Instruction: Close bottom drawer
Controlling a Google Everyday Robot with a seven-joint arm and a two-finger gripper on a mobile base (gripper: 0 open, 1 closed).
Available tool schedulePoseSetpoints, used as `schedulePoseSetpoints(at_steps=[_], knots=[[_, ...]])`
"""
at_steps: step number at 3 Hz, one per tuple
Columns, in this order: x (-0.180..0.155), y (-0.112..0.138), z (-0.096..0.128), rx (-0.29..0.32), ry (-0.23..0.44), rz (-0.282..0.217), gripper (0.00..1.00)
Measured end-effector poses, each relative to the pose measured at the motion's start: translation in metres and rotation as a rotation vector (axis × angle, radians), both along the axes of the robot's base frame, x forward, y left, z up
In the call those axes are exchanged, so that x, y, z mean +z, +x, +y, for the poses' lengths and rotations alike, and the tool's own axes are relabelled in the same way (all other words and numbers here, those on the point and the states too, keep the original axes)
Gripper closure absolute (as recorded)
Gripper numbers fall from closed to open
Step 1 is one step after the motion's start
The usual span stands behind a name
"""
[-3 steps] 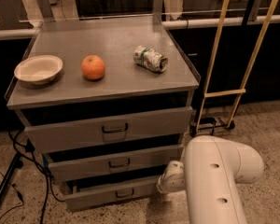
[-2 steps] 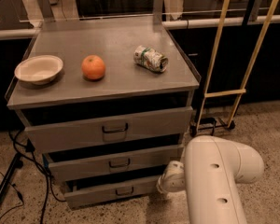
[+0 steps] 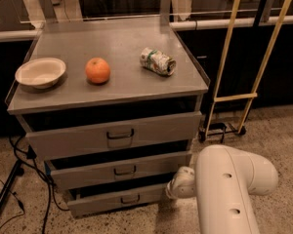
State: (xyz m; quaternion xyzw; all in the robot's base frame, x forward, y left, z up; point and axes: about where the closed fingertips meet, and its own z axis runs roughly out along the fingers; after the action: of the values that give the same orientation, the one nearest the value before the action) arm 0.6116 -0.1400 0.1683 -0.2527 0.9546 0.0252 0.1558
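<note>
The bottom drawer is the lowest and narrowest grey front of the cabinet, with a small dark bar handle. It stands pulled out a little, with a dark gap above it. My white arm reaches in from the bottom right. My gripper is at the end of the arm, right against the drawer front's right end. Most of it is hidden behind the wrist.
The middle drawer and the top drawer also stand slightly out. On the cabinet top are a white bowl, an orange and a crushed can. A yellow hand truck stands to the right. Cables lie at the left.
</note>
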Motion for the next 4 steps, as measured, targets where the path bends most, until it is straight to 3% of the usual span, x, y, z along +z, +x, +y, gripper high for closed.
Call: schedulePoseSetpoints(at_steps=[2, 4], knots=[[0.005, 0.034, -0.006, -0.051, 0.0, -0.063, 1.0], [0.005, 0.013, -0.01, -0.037, 0.007, -0.029, 1.0]])
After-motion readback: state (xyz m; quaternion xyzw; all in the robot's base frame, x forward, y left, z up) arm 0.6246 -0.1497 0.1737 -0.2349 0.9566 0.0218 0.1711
